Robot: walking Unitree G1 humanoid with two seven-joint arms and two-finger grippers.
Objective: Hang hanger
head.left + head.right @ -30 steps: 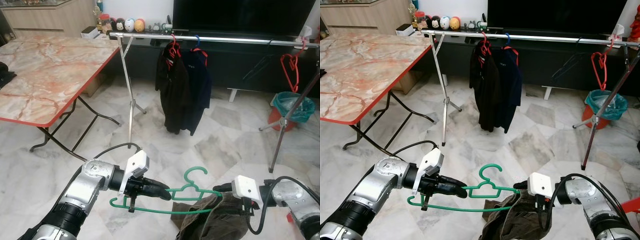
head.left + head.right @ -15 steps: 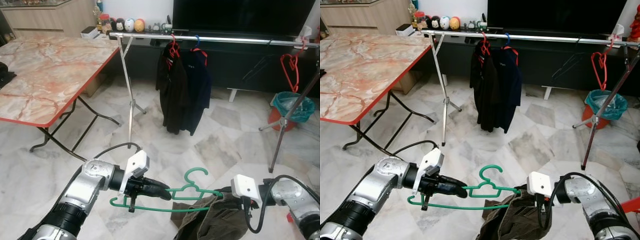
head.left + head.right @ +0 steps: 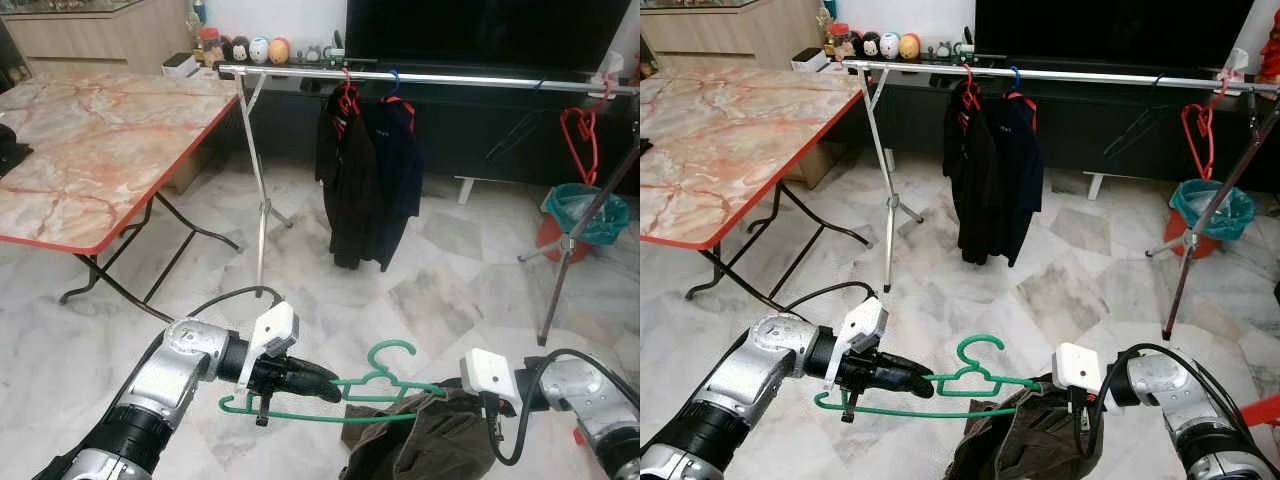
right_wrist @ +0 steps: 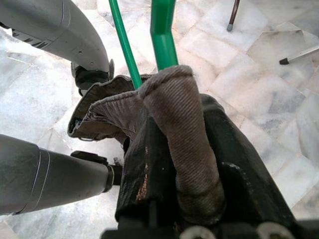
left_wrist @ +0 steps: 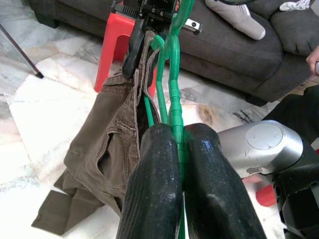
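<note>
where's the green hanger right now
In the head views the green hanger is low in front of the robot, between its arms: the left claw clamps one end, the right claw pinches the brown garment draped at the other.

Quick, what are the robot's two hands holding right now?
Left tool: shut on the green hanger.
Right tool: shut on the brown trousers.

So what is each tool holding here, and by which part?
Left tool clamps the green hanger on its shoulder bar. Right tool pinches a fold of the brown trousers at the hanger's other end.
</note>
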